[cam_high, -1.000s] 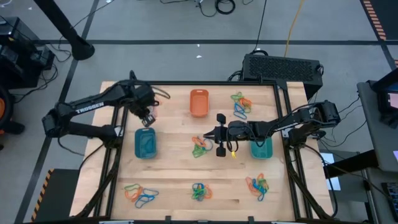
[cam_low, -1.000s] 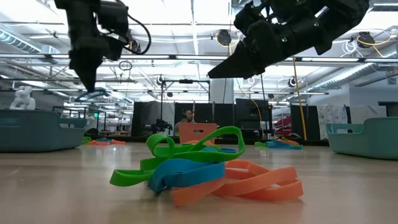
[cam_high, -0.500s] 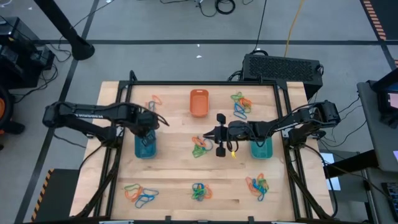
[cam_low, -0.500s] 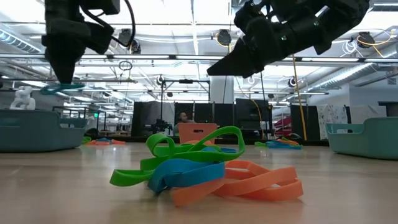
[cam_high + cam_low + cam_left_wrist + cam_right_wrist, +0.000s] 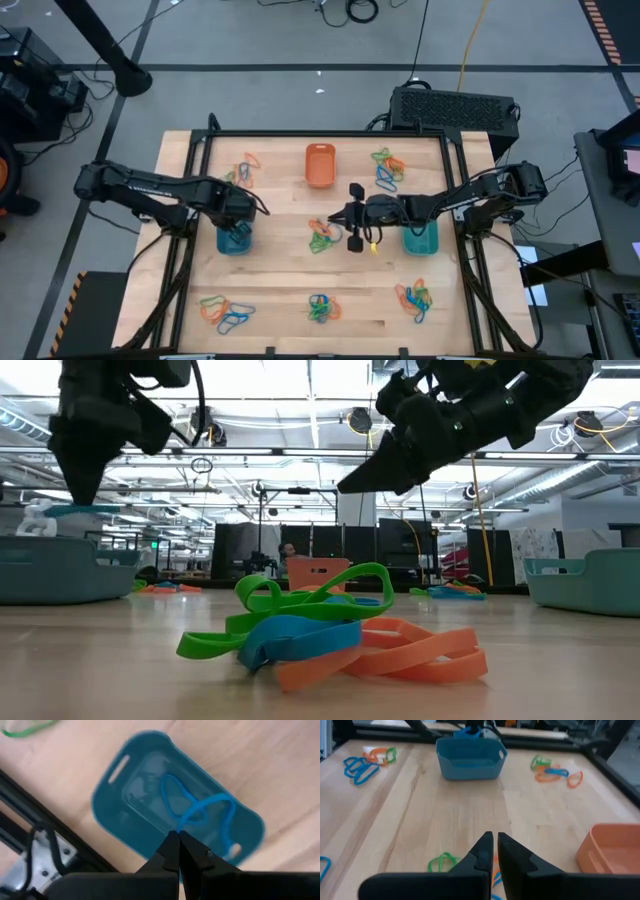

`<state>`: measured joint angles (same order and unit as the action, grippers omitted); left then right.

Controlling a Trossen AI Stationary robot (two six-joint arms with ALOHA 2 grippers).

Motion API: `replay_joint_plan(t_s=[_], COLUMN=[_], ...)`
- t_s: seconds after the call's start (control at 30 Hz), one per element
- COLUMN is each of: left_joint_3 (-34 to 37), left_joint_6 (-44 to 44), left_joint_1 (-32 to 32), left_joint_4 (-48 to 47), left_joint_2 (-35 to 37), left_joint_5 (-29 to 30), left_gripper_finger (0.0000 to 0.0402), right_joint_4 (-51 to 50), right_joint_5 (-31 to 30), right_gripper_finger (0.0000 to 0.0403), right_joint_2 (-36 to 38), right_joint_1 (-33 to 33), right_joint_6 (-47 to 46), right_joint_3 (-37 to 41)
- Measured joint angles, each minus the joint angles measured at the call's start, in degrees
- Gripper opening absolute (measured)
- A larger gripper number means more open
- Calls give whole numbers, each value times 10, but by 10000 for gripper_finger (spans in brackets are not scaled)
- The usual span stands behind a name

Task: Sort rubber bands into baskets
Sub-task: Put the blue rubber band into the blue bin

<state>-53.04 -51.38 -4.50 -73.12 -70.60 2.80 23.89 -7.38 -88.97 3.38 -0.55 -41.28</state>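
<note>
My left gripper (image 5: 237, 228) hangs over the blue basket (image 5: 234, 240), shut on a blue rubber band (image 5: 210, 810). In the low view the band (image 5: 75, 510) shows just under its fingertips, above the basket's rim (image 5: 60, 542). My right gripper (image 5: 333, 218) is shut and holds nothing; it hovers slanting over the middle heap of rubber bands (image 5: 322, 236) and, in its wrist view, the right gripper (image 5: 494, 839) is above the wood. The orange basket (image 5: 319, 165) stands at the far middle. The teal basket (image 5: 420, 238) stands at the right, under the right arm. My left gripper pinches the blue band at one spot of its loop (image 5: 181, 826) between its two fingertips. The fingers come from above, pointing down. The band's loop spreads out below the tips over the basket's inside, clear of its rim.
Heaps of orange, green and blue bands lie at the far left (image 5: 245, 170), far right (image 5: 388, 168), near left (image 5: 225, 312), near middle (image 5: 322, 308) and near right (image 5: 415, 298). A black frame (image 5: 330, 133) edges the table.
My left gripper has swung from the far left toward the table's near edge and a little down, rolling its wrist, and now stands over the blue basket. It has carried the blue band along, still shut on it. The right arm has kept still.
</note>
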Motion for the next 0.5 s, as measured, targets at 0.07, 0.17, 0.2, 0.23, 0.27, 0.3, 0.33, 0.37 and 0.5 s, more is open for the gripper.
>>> replay_joint_plan(t_s=[0.07,0.17,0.2,0.23,0.27,0.3,0.33,0.37,0.5], left_joint_3=[0,0,0,0,0,0,0,0,0], left_joint_6=[19,43,54,62,71,79,86,91,103], left_joint_1=[-6,-14,-15,-16,-17,-18,-19,-21,-25], left_joint_4=[0,1,2,1,1,1,1,1,-5], left_joint_2=[-17,-44,-52,-58,-65,-70,-74,-77,-83], left_joint_5=[29,57,57,57,57,57,58,64,94], left_gripper_finger=[2,2,2,2,2,2,3,6,25], right_joint_4=[-13,-33,-46,-61,-79,-99,-122,-146,-201], right_joint_5=[0,0,0,0,0,0,-1,-1,0], right_gripper_finger=[18,18,18,18,18,18,18,18,18], right_joint_2=[0,1,4,9,17,25,35,43,72], right_joint_1=[1,1,1,1,1,1,1,1,3], right_joint_6=[-3,-11,-19,-28,-40,-49,-53,-54,-71], right_joint_3=[0,0,-3,-7,-15,-22,-30,-37,-50])
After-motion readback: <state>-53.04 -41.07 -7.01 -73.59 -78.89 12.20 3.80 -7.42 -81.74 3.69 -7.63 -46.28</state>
